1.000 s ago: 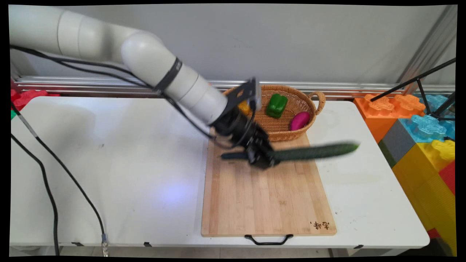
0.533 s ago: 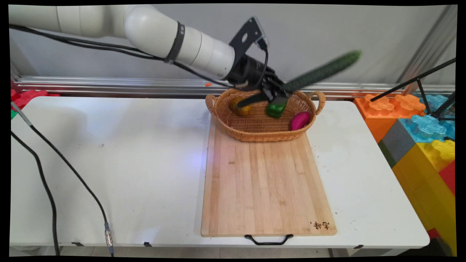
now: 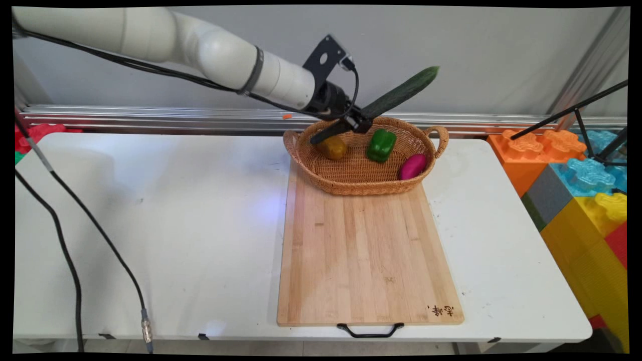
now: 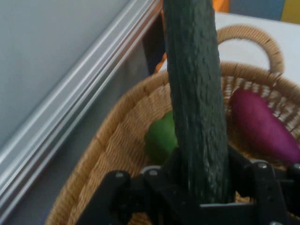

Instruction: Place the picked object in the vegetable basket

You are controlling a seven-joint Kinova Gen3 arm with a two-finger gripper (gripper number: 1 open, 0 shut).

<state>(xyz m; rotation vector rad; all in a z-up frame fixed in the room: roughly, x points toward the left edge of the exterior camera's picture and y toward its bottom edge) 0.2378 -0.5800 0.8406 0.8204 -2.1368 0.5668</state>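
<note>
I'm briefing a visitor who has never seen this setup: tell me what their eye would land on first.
First, the long dark cucumber, gripped in the black pincer and slanting up into the air above the wicker basket at the table's far side. In the basket lie a green pepper, a yellowish vegetable and a magenta one. In front of it lies a bare wooden cutting board.
</note>
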